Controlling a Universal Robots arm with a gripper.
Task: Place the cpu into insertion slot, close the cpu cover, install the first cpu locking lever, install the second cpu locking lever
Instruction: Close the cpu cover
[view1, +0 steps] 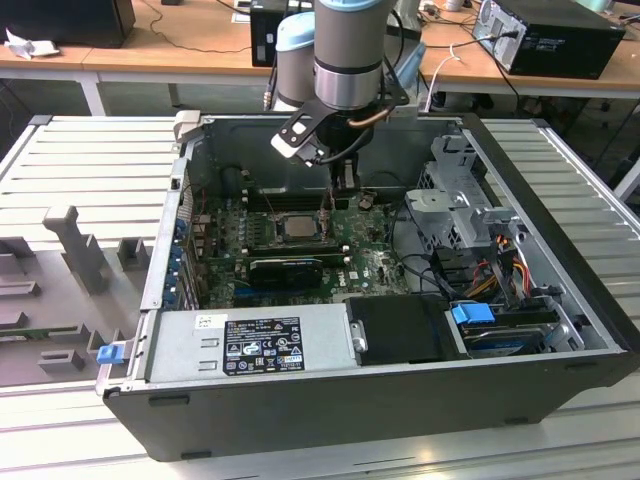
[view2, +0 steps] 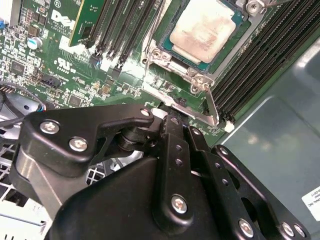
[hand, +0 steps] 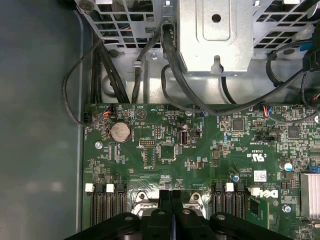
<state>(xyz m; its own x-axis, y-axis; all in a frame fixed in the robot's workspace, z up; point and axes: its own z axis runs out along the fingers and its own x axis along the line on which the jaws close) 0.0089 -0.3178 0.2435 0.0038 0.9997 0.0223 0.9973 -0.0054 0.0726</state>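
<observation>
Inside the open computer case (view1: 330, 405) on the slatted workbench (view1: 85, 165), the gripper (view1: 344, 188) is held low over the green motherboard (hand: 200, 150) with its fingers (hand: 164, 199) pressed together on nothing visible, and the cpu (view2: 204, 26) is seated in the insertion slot (view1: 272, 235) just beyond the fingertips.

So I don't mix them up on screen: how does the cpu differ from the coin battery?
The cpu is square with a smudged pale face; the coin battery is round and plain. The cpu has the raised cpu cover beside it; the coin battery has green board around it. Both are flat and silvery.
</observation>
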